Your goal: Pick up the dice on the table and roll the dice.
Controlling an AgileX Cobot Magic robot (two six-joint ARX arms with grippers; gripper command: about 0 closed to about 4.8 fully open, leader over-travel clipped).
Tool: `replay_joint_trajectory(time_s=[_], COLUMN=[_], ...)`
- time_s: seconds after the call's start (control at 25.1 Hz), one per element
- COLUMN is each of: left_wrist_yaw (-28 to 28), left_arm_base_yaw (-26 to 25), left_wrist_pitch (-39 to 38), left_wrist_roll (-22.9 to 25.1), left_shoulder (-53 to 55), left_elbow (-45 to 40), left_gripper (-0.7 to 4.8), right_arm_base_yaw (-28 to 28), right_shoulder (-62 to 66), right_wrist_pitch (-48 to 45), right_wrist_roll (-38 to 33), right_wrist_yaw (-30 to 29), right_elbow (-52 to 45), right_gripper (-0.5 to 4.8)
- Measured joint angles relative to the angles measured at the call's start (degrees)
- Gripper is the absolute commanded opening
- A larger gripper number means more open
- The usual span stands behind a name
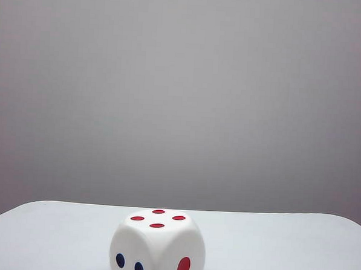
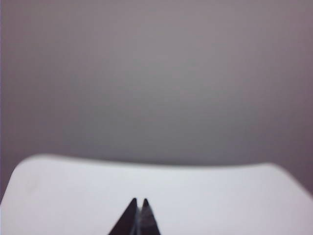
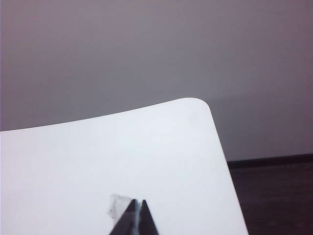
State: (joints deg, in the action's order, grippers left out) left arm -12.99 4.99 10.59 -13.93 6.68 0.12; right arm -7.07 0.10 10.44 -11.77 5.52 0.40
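Pointing level over the table (image 3: 73, 161), both end effectors, left (image 2: 140, 200) and right (image 3: 138, 201), are closed.

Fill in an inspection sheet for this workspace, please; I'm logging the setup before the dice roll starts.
Surface: white table with rounded corners, bare apart from the dice.
Job's things: one white dice resting at the near edge of the exterior view, four red pips up, two dark blue and one red on the sides.
Clutter: nothing seen.
Hands: left hand shut, empty, above the table; right hand shut, empty, near a table corner. Neither shows in the exterior view.
Cables: nothing seen.
Surroundings: plain grey wall; dark floor beside the table.
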Motion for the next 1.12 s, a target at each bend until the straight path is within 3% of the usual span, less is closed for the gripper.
replay_joint_trajectory(time_s=[0.16, 0.4, 0.72, 1.12], left_wrist_yaw=[0.3, 3.5, 19.1, 19.1], left_arm_base_yaw=[0.0, -0.7, -0.7, -0.7], left_wrist_pitch=[-4.7, -13.4, -20.5, -20.5], left_wrist_roll=[-0.7, 5.1, 7.9, 7.9], left_shoulder=[-7.0, -6.6, -6.6, -6.6], left_elbow=[0.0, 0.2, 0.2, 0.2], left_gripper=[-0.05, -0.05, -0.04, -0.02], right_arm_base_yaw=[0.0, -0.1, -0.4, -0.4], right_shoulder=[0.0, 0.0, 0.0, 0.0], right_wrist_pitch=[0.0, 0.0, 0.0, 0.0], right_wrist_roll=[-0.3, -0.5, -0.5, -0.5], right_wrist_yaw=[0.1, 0.3, 0.3, -0.3], right_elbow=[0.0, 0.0, 0.0, 0.0], right_gripper=[-0.01, -0.01, -0.01, 0.0])
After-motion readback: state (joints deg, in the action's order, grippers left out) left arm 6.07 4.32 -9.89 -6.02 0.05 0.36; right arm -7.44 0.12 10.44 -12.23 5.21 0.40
